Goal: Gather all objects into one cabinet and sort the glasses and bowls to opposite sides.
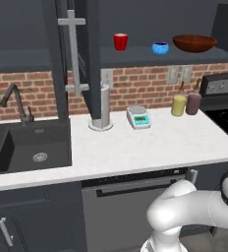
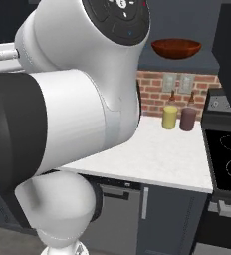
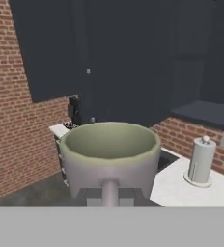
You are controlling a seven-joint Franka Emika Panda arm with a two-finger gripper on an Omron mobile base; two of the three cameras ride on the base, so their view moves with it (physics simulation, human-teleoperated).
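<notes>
The pincer [image 3: 110,195] is clamped on the mug [image 3: 110,157], kept upright, likely bound for the shelf [image 1: 135,56] near the red cup [image 1: 120,41].

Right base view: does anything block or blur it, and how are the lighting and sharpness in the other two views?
Right base view: the robot's own arm, close and soft-edged, covers the left half; the brown bowl and two bottles stay clear. Left base view: flat even light, faint shadows, shelf dim. Hand view: the mug in the tool is close and sharp, the cabinets behind dark.
</notes>
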